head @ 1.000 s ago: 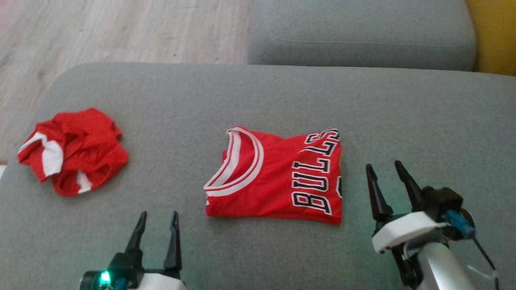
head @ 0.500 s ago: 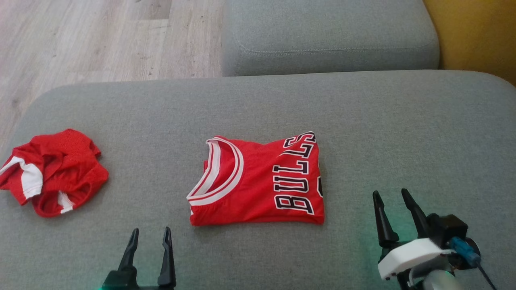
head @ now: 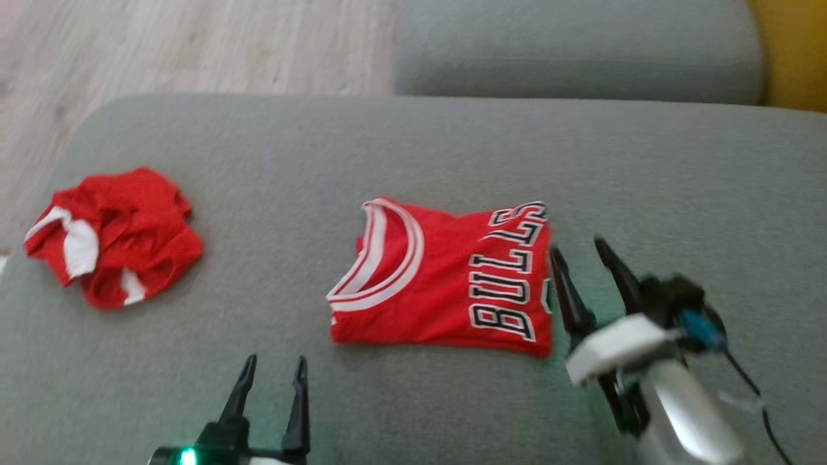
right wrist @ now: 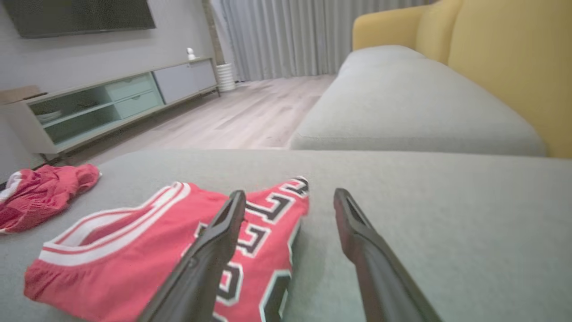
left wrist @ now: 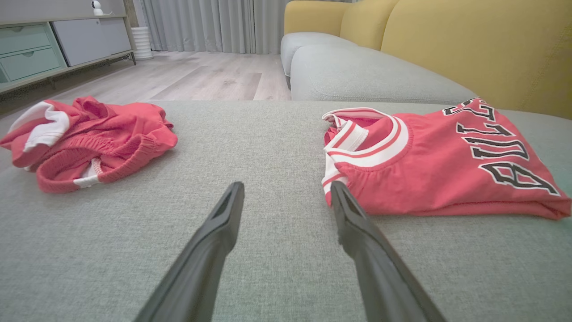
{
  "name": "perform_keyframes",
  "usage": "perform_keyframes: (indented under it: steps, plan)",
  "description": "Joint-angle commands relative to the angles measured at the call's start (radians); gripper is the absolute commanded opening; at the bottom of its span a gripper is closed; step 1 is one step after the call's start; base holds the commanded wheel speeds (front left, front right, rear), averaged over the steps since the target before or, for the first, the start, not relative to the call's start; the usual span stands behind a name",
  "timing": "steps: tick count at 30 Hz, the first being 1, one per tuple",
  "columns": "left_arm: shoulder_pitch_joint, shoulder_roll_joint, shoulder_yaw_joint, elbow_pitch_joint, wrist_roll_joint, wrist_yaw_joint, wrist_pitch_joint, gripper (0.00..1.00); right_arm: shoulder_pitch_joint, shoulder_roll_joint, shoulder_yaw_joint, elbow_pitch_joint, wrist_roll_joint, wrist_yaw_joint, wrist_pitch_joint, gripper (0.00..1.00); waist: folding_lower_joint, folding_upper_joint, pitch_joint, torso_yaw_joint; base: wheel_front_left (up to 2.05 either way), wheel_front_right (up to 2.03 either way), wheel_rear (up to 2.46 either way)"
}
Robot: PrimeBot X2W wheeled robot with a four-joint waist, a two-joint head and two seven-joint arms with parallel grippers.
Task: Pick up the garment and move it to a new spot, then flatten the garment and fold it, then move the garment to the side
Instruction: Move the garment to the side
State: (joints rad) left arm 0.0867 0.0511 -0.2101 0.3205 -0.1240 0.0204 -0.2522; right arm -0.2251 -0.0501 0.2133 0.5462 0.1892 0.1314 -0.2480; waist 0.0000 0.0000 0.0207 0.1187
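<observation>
The folded red jersey (head: 446, 278) lies flat on the grey sofa cushion (head: 258, 161), BULLS lettering up, its lettered edge just beside the right fingers (head: 568, 290). In the right wrist view one of these fingers overlaps that edge; whether it touches the cloth I cannot tell. They stand wide apart and hold nothing. The left fingers (head: 298, 400), likewise spread wide and empty, point past the jersey's collar corner, just off their right tip. A crumpled red-and-white garment (head: 110, 236) lies well to their left
</observation>
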Motion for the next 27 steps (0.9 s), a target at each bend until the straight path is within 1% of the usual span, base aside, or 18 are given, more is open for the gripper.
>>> perform_keyframes:
  steps: [1, 4, 8, 13, 16, 18, 19, 20, 21, 27]
  plan:
    - [-0.057, -0.001, 0.018, -0.024, -0.007, -0.001, -0.010, 1.00, -0.066, 0.000, 0.035, -0.012, 0.000, -0.001, -0.014, 1.00, 0.0000, 0.0000, 0.030, 0.037, 0.00, 0.00, 0.00]
    - [-0.070, -0.001, 0.001, -0.021, -0.011, 0.001, -0.010, 1.00, -0.122, 0.000, 0.052, 0.034, -0.001, -0.001, -0.014, 1.00, 0.0000, 0.0000, 0.053, 0.072, 0.00, 0.00, 0.00]
    - [-0.084, -0.001, -0.018, -0.025, -0.016, 0.002, -0.010, 1.00, -0.147, 0.000, 0.024, 0.081, 0.011, -0.001, -0.014, 1.00, 0.0000, 0.0000, 0.075, 0.109, 0.00, 0.00, 0.00]
    - [-0.093, -0.001, -0.030, -0.033, -0.026, 0.008, -0.010, 1.00, -0.124, 0.000, -0.027, 0.139, 0.002, -0.001, -0.014, 1.00, 0.0000, 0.0000, 0.098, 0.128, 0.00, 0.00, 0.00]
    - [-0.099, -0.001, -0.034, -0.036, -0.031, 0.011, -0.010, 1.00, -0.124, 0.000, -0.044, 0.204, 0.002, -0.001, -0.011, 1.00, 0.0000, 0.0000, 0.115, 0.133, 0.00, 0.00, 0.00]
    - [-0.108, -0.001, -0.040, -0.035, -0.034, 0.013, -0.010, 1.00, -0.138, 0.000, -0.037, 0.276, 0.014, -0.001, 0.021, 1.00, 0.0000, 0.0000, 0.129, 0.134, 0.00, 0.00, 0.00]
    - [-0.112, -0.001, -0.042, -0.035, -0.034, 0.014, -0.010, 1.00, -0.143, 0.000, -0.035, 0.296, 0.021, -0.001, 0.029, 0.92, 0.0000, 0.0000, 0.133, 0.134, 0.00, 0.00, 0.00]
    - [-0.117, -0.001, -0.043, -0.034, -0.035, 0.014, -0.010, 1.00, -0.150, 0.000, -0.037, 0.312, 0.031, -0.001, 0.034, 0.24, 0.0000, 0.0000, 0.137, 0.133, 0.00, 0.00, 0.00]
    - [-0.121, -0.001, -0.044, -0.033, -0.036, 0.015, -0.010, 1.00, -0.155, 0.000, -0.038, 0.327, 0.032, -0.001, 0.035, 0.00, 0.0000, 0.0000, 0.139, 0.132, 0.00, 0.00, 0.00]
    - [-0.125, -0.001, -0.051, -0.034, -0.040, 0.018, -0.010, 1.00, -0.174, 0.000, -0.086, 0.357, 0.052, -0.001, 0.006, 0.00, 0.0000, 0.0000, 0.134, 0.117, 0.00, 0.00, 0.00]
